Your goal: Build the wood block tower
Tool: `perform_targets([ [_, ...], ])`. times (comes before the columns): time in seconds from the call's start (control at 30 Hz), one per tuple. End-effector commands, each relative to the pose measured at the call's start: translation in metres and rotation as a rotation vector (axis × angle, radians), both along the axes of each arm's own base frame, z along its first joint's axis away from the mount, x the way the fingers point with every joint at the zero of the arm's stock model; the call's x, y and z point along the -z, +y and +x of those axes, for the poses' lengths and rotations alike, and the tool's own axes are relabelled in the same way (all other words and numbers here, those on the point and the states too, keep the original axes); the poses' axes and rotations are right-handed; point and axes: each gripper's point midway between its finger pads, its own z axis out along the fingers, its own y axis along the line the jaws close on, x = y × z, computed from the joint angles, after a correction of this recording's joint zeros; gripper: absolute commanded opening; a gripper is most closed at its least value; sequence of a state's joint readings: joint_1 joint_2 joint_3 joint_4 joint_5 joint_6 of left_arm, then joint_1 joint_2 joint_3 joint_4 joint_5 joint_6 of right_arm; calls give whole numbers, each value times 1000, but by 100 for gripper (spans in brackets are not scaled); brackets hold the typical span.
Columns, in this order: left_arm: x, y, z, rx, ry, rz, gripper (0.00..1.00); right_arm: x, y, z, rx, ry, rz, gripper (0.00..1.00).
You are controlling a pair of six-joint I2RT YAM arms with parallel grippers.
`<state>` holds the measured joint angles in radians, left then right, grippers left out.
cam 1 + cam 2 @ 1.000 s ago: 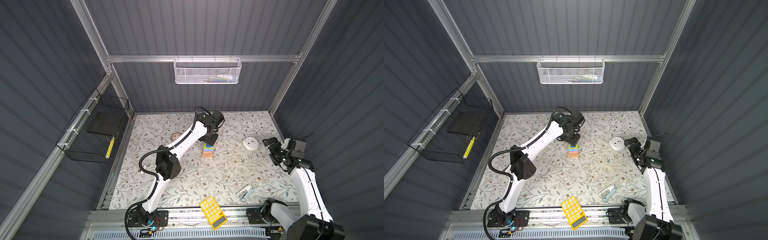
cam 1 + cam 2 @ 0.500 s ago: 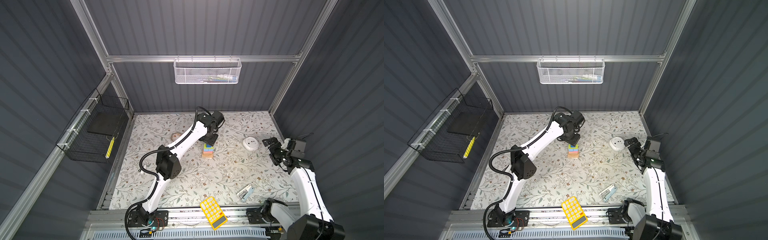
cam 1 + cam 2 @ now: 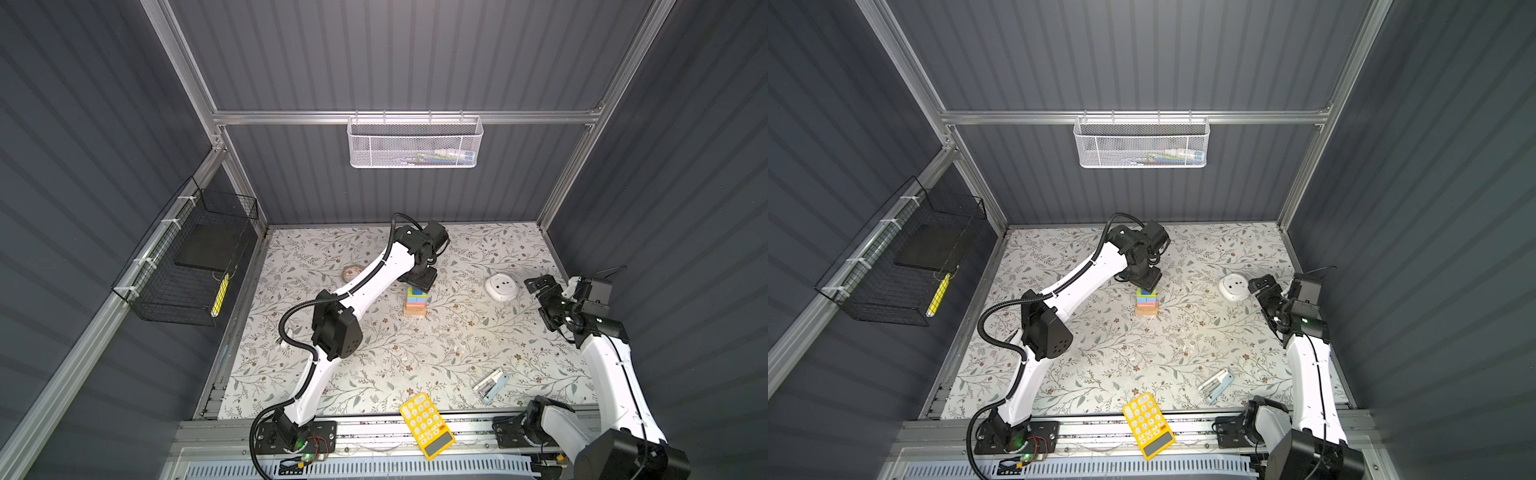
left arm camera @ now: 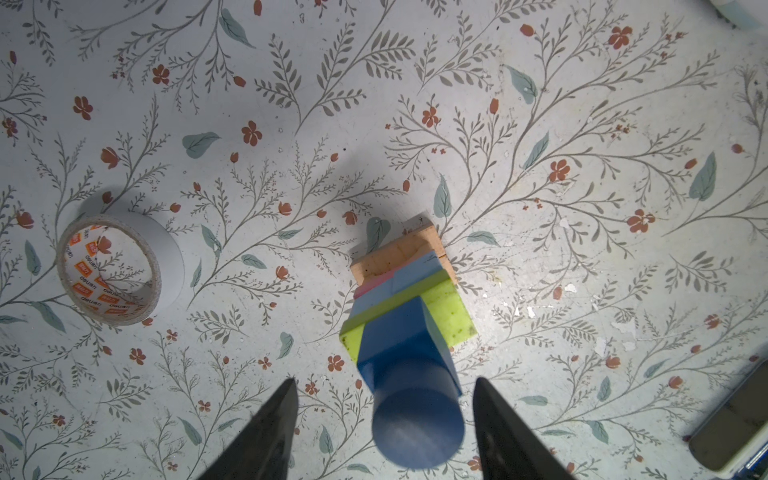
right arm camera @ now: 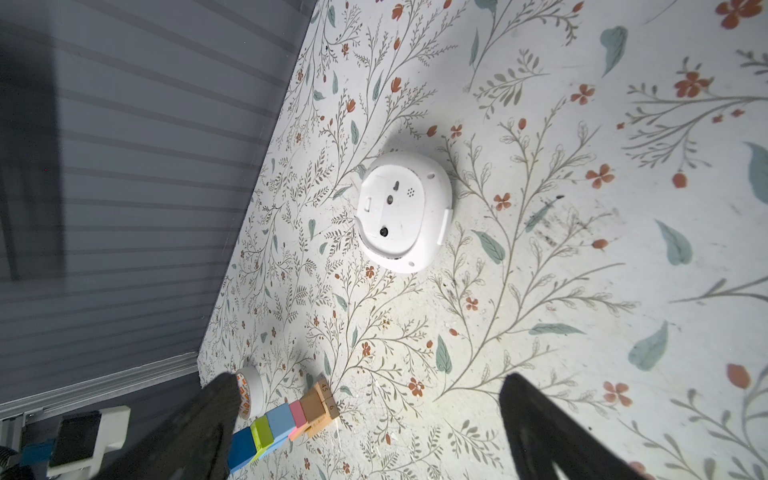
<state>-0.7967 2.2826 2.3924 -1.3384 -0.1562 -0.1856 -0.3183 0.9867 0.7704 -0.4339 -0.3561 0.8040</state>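
**Released onto tower, build prob. done**

Opened left gripper wider within the last sec. Shows fingers spread now, w/ clear gaps either side of dark-blue cylinder and touching nothing. Reads as a finished release, not a grip.

Looking down from there: cylinder sitting on dark-blue cube, then lime-green bar, light-blue cubes, pink bar and tan bars at the base, all on floral table. Standing free near table's middle in both top views.

Found no loose blocks elsewhere, so judged approx. complete. Left only w/ lifting straight up w/o clipping the cylinder, since any nudge up top could prob. topple the lot.

Further out: tape roll near the base, not touching. Farthest: right gripper well apart at table's right side, jaws fully spread, holding nothing, near white round device.
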Motion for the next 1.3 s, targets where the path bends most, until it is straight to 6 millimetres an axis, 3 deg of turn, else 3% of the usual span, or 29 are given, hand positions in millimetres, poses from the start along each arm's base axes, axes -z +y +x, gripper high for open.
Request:
perform_targets([
  [0.0, -4, -2, 1, 13, -3, -19, 71, 4, 1, 0, -4, 3, 7, 99],
  [0.27, -24, -3, 2, 5, -43, -62, 100, 4, 1, 0, -9, 2, 9, 99],
  [0.5, -59, -1, 1, 2, -107, -125, 100, 4, 4, 4, -25, 0, 23, 99],
  [0.83, -133, 15, -5, -15, -274, -236, 100, -13, 10, 9, -69, -51, 31, 99],
  [1.1, -187, 69, -9, -122, -524, -262, 100, -47, 16, 17, -132, -145, -3, 99],
  [1.17, -197, 93, -6, -189, -583, -301, 100, -54, 13, 18, -139, -146, -43, 99],
  [1.27, -193, 134, -2, -292, -604, -351, 100, -63, 7, 20, -146, -149, -110, 99],
])
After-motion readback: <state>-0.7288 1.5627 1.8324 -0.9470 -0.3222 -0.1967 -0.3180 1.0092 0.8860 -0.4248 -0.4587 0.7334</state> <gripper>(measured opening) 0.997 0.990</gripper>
